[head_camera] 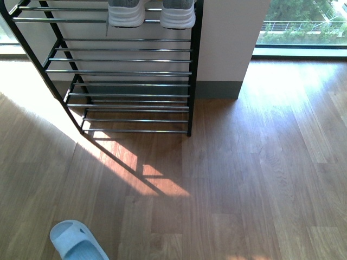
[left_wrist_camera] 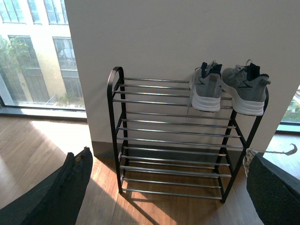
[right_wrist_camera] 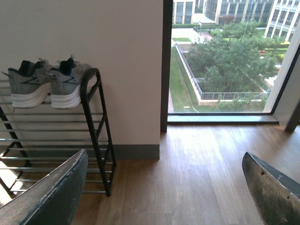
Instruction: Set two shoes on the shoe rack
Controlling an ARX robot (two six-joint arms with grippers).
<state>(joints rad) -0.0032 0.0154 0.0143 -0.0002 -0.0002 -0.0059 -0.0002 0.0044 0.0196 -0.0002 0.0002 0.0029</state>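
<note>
Both grey knit, white-soled sneakers (left_wrist_camera: 206, 88) sit side by side on the top shelf of the black-framed, chrome-barred shoe rack (left_wrist_camera: 112, 117), while the left pincer (left_wrist_camera: 167, 154) and right pincer (right_wrist_camera: 164, 157) gape empty, so placing looks finished and only pulling clear seems needed.

two grey sneakers (left_wrist_camera: 229, 86) side by side, heels out, on top tier of shoe rack (left_wrist_camera: 140, 140)
</note>
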